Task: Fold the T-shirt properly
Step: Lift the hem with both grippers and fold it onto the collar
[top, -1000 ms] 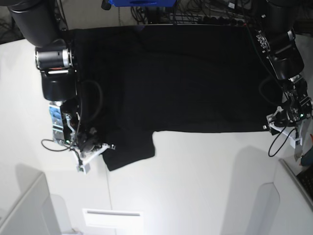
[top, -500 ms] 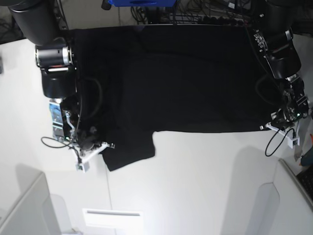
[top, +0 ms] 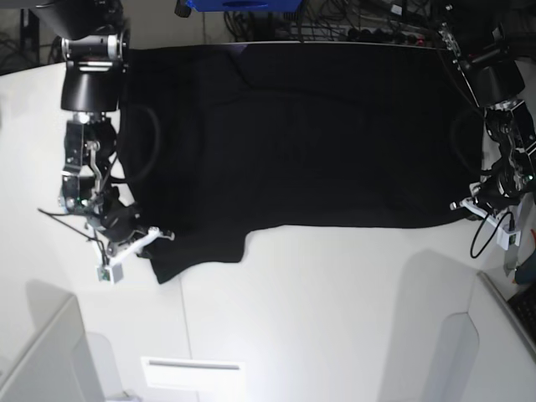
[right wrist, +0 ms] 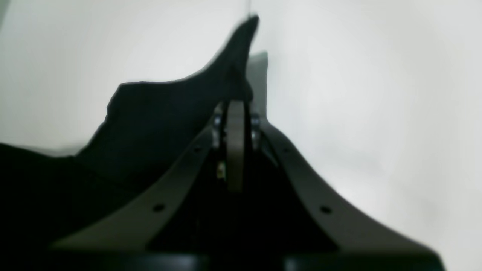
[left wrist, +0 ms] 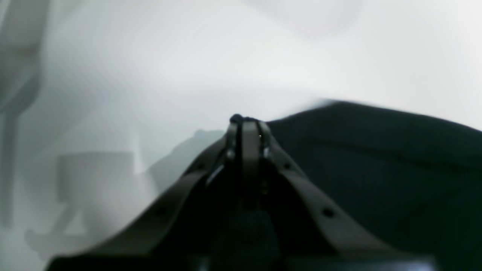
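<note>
The black T-shirt (top: 310, 134) lies spread flat on the white table (top: 335, 310), plain side up, with one sleeve (top: 197, 255) sticking out at the lower left. My right gripper (top: 157, 235) is at that sleeve's outer edge. In the right wrist view the right gripper (right wrist: 235, 107) is shut on the black cloth (right wrist: 169, 113), which rises past its tips. My left gripper (top: 462, 205) is at the shirt's lower right corner. In the left wrist view the left gripper (left wrist: 246, 126) is shut, with a nub of the T-shirt (left wrist: 376, 158) pinched at its tip.
Cables and a blue object (top: 243, 4) crowd the table's far edge. Grey panels stand at the bottom left (top: 42, 360) and bottom right (top: 494, 343). A white label (top: 193, 371) lies near the front edge.
My left gripper has shut on the shirt's lower right corner. My right arm has moved up, dragging the sleeve a little to the left.
</note>
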